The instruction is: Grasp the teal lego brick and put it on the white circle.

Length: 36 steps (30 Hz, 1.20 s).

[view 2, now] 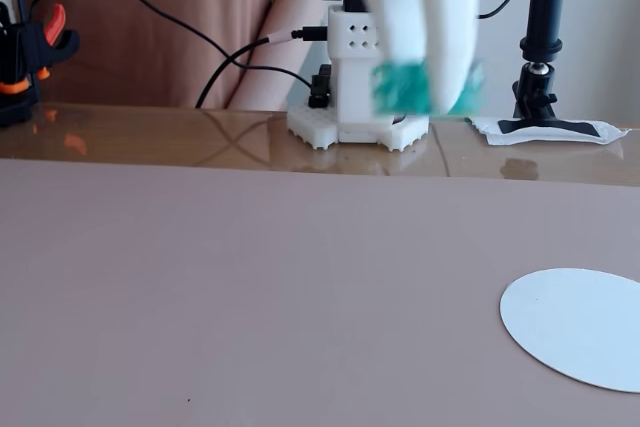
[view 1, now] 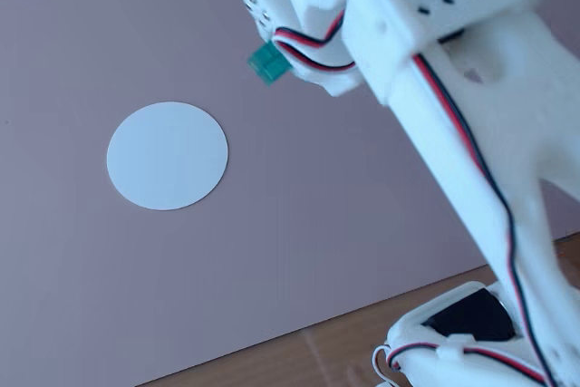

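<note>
The gripper [view 1: 272, 56] holds the teal brick [view 1: 265, 62] between its jaws, lifted clear of the pink mat [view 1: 317, 224]. In the fixed view from above, only a corner of the brick shows, sticking out to the left from under the white fingers; the rest is covered by the arm [view 1: 471, 151]. In the low fixed view the brick [view 2: 400, 88] appears as a blurred green patch in front of the white arm base [view 2: 355, 127], well above the mat [view 2: 250, 297], so the arm seems to be moving.

The white circle [view 1: 168, 156] lies flat on the mat, empty. In the view from above it is to the left of the brick and nearer to the camera, some way apart from it. In the low view the circle [view 2: 580, 332] is at the near right and cut off by the picture edge.

The step in hand is, I think, the carry to the circle. To do it well, the jaws should keep their closed hold while the arm brings the brick over the middle of the circle, not only its edge. Then the arm should lower until the brick almost touches the paper, and open only there, because a small brick dropped from height can bounce or roll off. The circle looks thin and light, so the fingers should not push it sideways.
</note>
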Tool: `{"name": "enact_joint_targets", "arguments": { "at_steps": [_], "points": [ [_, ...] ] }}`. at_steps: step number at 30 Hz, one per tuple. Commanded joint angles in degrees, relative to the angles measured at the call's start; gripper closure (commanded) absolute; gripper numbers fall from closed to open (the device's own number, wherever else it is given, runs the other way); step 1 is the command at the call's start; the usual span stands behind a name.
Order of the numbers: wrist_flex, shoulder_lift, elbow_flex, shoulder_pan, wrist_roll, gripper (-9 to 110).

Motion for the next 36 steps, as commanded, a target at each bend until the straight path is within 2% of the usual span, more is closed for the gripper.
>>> {"name": "enact_joint_targets", "arguments": {
  "at_steps": [1,8,16,22,23,25,29,36],
  "points": [
    [2.37,-1.23,-7.38,-4.83,0.97,102],
    [7.38,-21.18,-21.27,-14.15,-1.76,102],
    [8.61,-42.36,-29.62,-15.91,-2.64,102],
    [9.49,-46.58,-31.29,-16.79,-3.25,99],
    [9.67,-46.58,-31.29,-17.05,-3.52,96],
    [9.93,-46.41,-31.38,-17.40,-3.60,82],
    [10.55,-46.32,-31.73,-18.19,-4.22,73],
    [11.87,-44.38,-31.11,-17.75,-3.52,73]
  ]
}}
